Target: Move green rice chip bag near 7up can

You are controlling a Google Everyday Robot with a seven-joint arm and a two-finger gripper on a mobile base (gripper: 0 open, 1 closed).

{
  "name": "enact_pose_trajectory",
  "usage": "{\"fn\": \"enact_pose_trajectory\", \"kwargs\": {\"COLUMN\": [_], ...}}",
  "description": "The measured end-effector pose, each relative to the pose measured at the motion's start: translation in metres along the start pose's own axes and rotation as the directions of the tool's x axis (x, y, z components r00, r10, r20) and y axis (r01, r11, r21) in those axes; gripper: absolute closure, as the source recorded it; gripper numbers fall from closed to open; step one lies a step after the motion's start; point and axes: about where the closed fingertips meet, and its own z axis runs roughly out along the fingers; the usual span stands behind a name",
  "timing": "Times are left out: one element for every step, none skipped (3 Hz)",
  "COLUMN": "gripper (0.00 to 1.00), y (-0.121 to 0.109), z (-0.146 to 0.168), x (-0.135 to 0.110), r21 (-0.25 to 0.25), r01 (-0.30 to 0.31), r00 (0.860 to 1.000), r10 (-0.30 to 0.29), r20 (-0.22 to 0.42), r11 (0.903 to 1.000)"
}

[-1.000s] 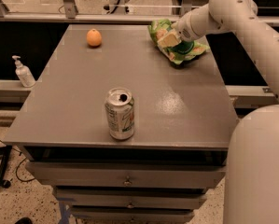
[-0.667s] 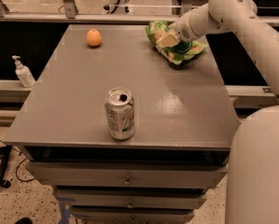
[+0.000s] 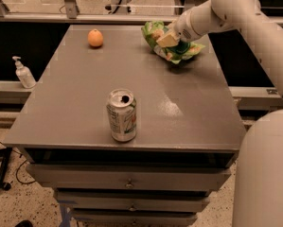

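Note:
The green rice chip bag [image 3: 184,52] lies crumpled at the far right of the grey table [image 3: 188,112]. My gripper [image 3: 165,40] reaches in from the upper right and is shut on the bag's upper left part, its tan fingers pressed into the foil. The 7up can [image 3: 121,116] stands upright near the table's front edge, left of centre, well apart from the bag. The arm hides part of the bag's far side.
A small orange fruit [image 3: 95,38] sits at the far left of the table. A hand-sanitizer pump bottle [image 3: 23,73] stands on a ledge left of the table. Drawers [image 3: 129,181] run below the front edge. The robot's white body [image 3: 264,174] fills the lower right.
The gripper and the bag have shifted a little to the left along the far edge. The can and the orange have not moved.

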Motion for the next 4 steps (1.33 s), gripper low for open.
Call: {"fn": "enact_pose_trajectory", "kwargs": {"gripper": [1.0, 1.0, 1.0, 1.0], "y": [0.016, 0.038, 0.068, 0.107], "z": [-0.009, -0.023, -0.045, -0.07], "x": [-0.012, -0.022, -0.03, -0.033], "r21": [-0.053, -0.114, -0.179, -0.26], "r01": [0.061, 0.113, 0.159, 0.191], "r00": [0.998, 0.993, 0.985, 0.979], "r10": [-0.06, -0.108, -0.145, -0.163], "r20": [0.019, 0.048, 0.09, 0.126], "r11": [0.9968, 0.9871, 0.9709, 0.9465]}}
